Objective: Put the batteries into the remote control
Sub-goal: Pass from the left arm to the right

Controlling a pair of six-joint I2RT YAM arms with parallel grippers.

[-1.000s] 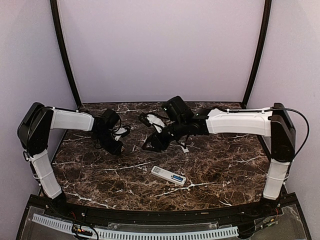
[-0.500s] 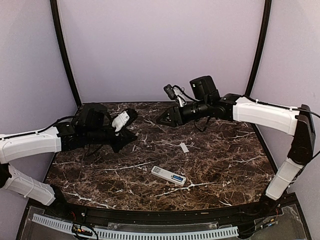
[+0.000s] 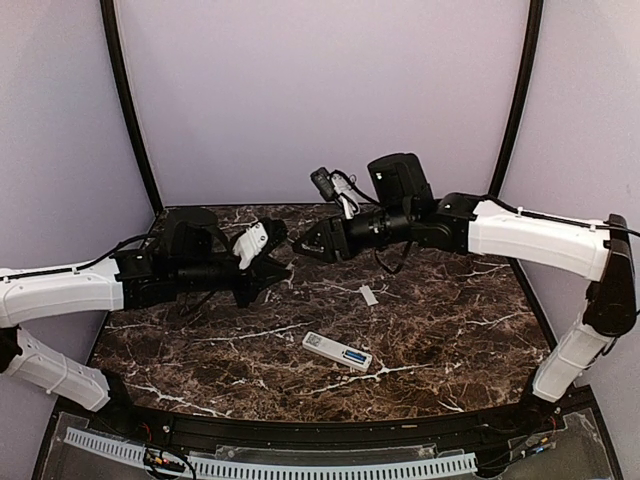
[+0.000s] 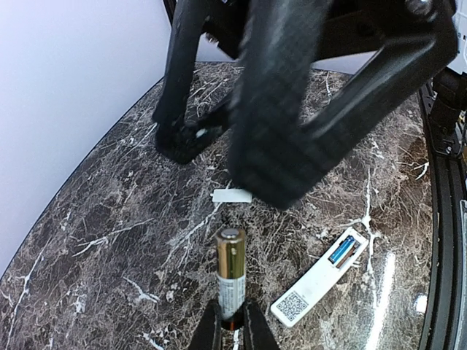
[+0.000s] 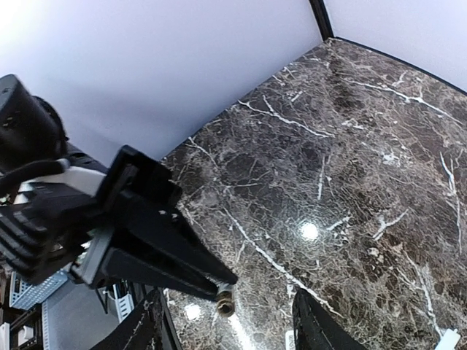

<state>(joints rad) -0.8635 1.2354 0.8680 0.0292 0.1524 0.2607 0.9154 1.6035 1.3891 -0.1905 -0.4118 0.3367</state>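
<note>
The white remote control (image 3: 337, 352) lies face down on the marble near the front, its compartment open with one blue battery (image 4: 341, 249) inside; it also shows in the left wrist view (image 4: 321, 281). My left gripper (image 3: 276, 268) is shut on the end of a gold-and-white battery (image 4: 230, 281) and holds it in the air, its free end pointing away. My right gripper (image 3: 306, 242) hovers open and empty just beyond the left gripper, facing it. In the right wrist view the held battery's tip (image 5: 225, 302) sits between my right fingers (image 5: 148, 329).
The small white cover plate (image 3: 368, 295) lies flat on the table behind the remote, also in the left wrist view (image 4: 232, 195). Purple walls with black corner posts (image 3: 130, 110) enclose the table on the back and sides.
Both arms have lifted off the table and turned toward each other. In the last half second my right gripper moved left toward my left gripper, which edged right with the battery.
</note>
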